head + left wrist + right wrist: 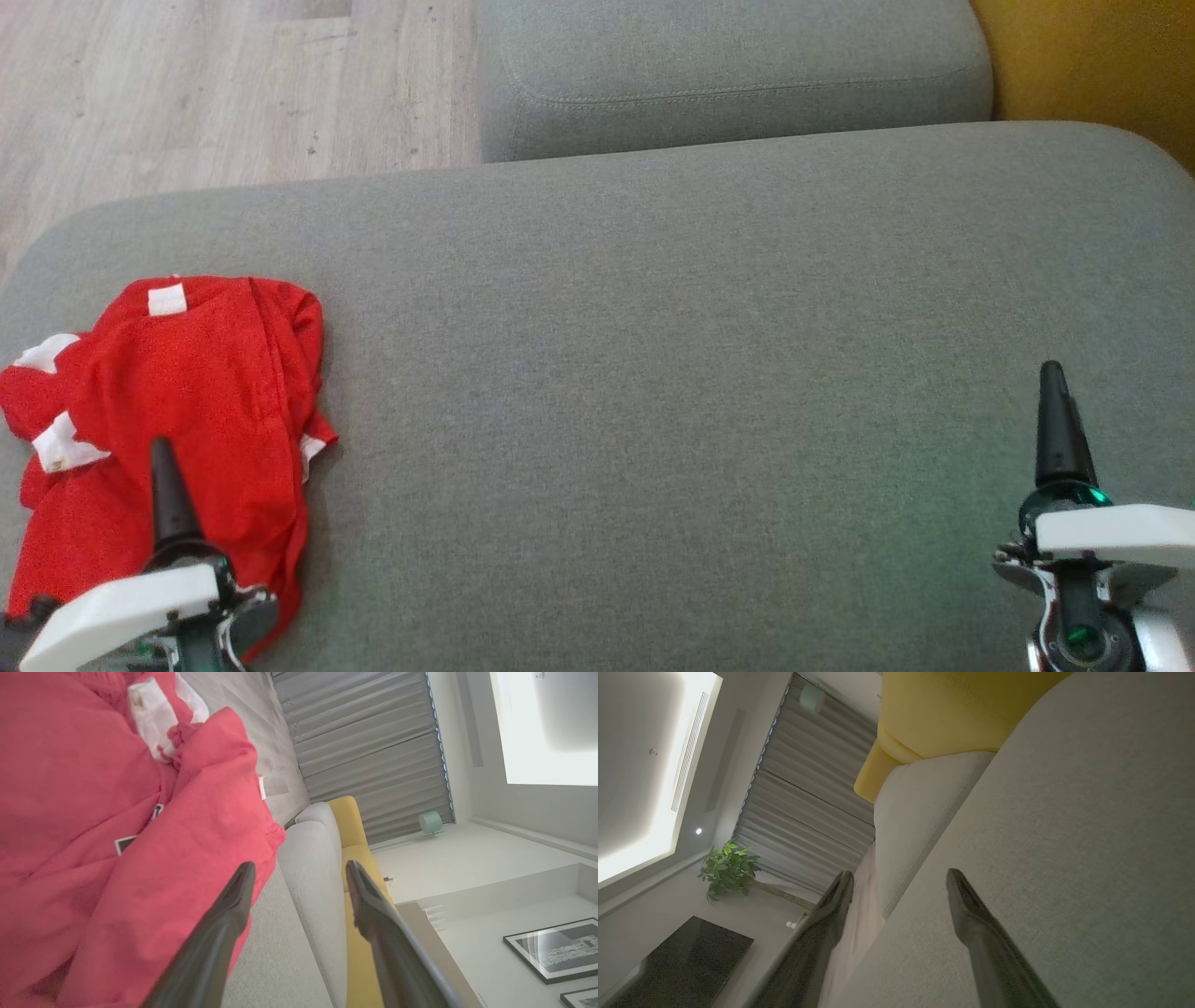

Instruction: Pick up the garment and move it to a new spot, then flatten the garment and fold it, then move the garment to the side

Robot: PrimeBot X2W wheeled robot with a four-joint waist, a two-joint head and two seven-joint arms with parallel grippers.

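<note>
The garment [177,411] is red with white patches and lies crumpled at the left end of the grey cushion [653,373]. My left gripper [168,485] hovers over its near part, open, nothing between the fingers. In the left wrist view the garment [103,835] spreads across the left half, and the left gripper [299,872] has one finger against the red cloth's edge and the other clear of it. My right gripper [1055,411] stands open over bare cushion at the lower right. The right wrist view has the right gripper [899,879] open above the grey fabric [1064,858].
A second grey cushion [728,75] lies beyond the first. Wooden floor [187,84] lies to the far left, a yellow seat [1092,65] at the far right. Bare cushion stretches between the two grippers.
</note>
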